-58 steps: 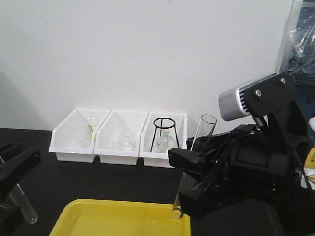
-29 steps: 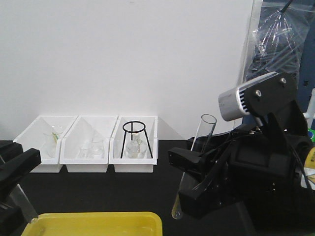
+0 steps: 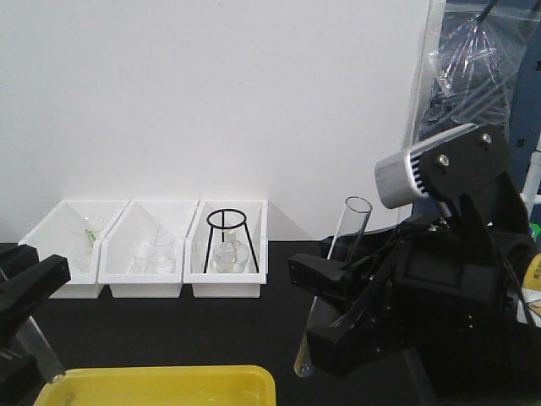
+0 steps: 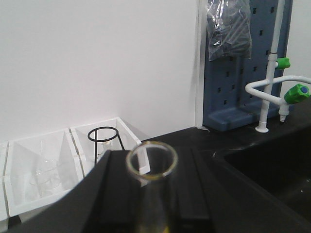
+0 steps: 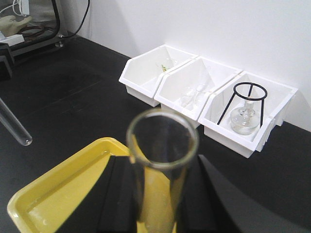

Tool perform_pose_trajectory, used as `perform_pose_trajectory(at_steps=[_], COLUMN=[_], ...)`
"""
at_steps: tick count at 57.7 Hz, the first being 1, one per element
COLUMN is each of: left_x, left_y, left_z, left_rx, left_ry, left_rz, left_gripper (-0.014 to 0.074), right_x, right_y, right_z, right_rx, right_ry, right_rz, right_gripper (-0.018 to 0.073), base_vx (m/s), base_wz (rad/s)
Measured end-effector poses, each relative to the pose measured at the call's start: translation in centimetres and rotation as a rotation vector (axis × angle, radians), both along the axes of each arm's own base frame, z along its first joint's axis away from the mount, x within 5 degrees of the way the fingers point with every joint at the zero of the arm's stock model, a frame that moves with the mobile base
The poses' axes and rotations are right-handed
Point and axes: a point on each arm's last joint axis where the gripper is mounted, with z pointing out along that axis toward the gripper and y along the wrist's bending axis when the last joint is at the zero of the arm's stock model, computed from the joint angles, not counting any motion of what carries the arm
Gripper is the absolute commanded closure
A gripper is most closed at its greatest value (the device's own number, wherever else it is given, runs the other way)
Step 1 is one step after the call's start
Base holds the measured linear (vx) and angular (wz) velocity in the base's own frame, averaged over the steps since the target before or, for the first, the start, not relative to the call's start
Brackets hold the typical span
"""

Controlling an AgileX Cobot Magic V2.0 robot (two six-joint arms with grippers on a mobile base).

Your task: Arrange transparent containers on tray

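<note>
— While both arms hang over the counter (image 3: 211, 330), what do you have?

— I have the right gripper (image 3: 331, 309) with its jaws clamped on a test tube (image 3: 348, 233), tilted, rim up. From the front its round bottom shows just right of the yellow tray (image 3: 169, 372).

— And the left?

— My left gripper (image 3: 30, 326) has its jaws clenched on a second test tube (image 3: 40, 351), slanting down towards the tray's left corner. From the right wrist, that tip hangs over bare counter, apart from the tray.

— Behind them?

— I see three white bins (image 3: 144, 288) against the wall. The rightmost holds a black wire tripod (image 3: 226, 228) over a small glass flask (image 3: 226, 258).
</note>
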Motion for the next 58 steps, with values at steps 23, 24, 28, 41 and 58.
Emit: perform_pose_trajectory(at_steps=[23, 24, 28, 41, 58], left_x=[0.0, 0.0, 0.1, 2.0, 6.3], left_y=[0.0, 0.0, 0.0, -0.5, 0.8], left_z=[-0.1, -0.2, -0.8, -4.2, -9.7], left_rx=[0.005, 0.009, 0.036, 0.087, 0.093], left_ry=[0.012, 0.020, 0.080, 0.345, 0.660], left_rz=[0.001, 0.002, 0.009, 0.046, 0.215], left_gripper=[0.0566, 0.0566, 0.0566, 0.0566, 0.0566], right_x=[0.1, 0.2, 0.7, 4.7, 9.5], right_y=[0.1, 0.2, 0.7, 4.4, 9.4], right_z=[0.1, 0.1, -0.4, -5.6, -9.4], right_rx=[0.022, 0.029, 0.061, 0.071, 0.004], right_ry=[-0.009, -0.008, 0.040, 0.286, 0.545], right_rz=[-0.002, -0.003, -0.013, -0.070, -0.092], right_gripper=[0.0560, 0.0560, 0.0560, 0.0560, 0.0560], base_vx=[0.00, 0.00, 0.00, 0.00, 0.00], base_wz=[0.00, 0.00, 0.00, 0.00, 0.00])
